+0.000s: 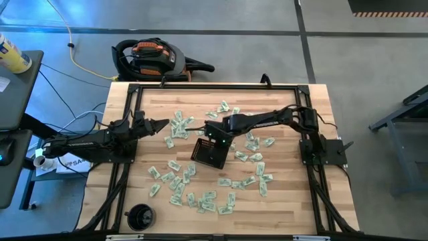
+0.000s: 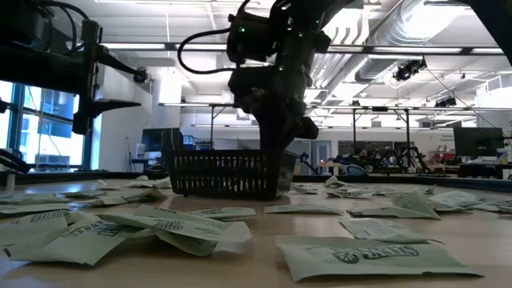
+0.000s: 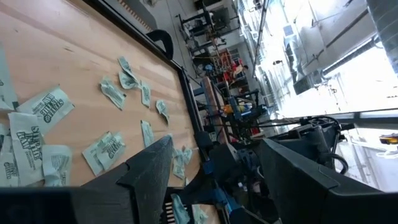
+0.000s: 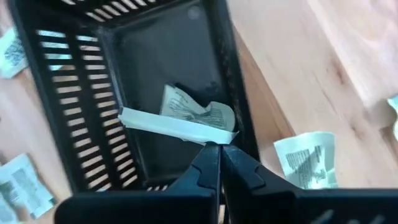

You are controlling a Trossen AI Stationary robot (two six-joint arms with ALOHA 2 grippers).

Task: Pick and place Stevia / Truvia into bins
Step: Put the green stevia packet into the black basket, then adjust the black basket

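Right gripper (image 4: 219,149), clenched on one Stevia sachet (image 4: 177,124), hangs over the single black mesh tray (image 1: 210,152) holding one crumpled packet (image 4: 199,112), while the left gripper (image 1: 159,125) waits released, dozens of sachets scattered.

The bin (image 1: 210,153) sits mid-table (image 1: 294,201), with sachets (image 1: 200,199) scattered around it on all sides. One sachet (image 4: 177,123) hangs over it in the right gripper, another inside. A cup (image 1: 140,216) stands at the table's near left corner.

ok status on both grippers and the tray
Right gripper shut on a sachet over the tray. Left gripper open, waiting at table's left. Nothing blocking.
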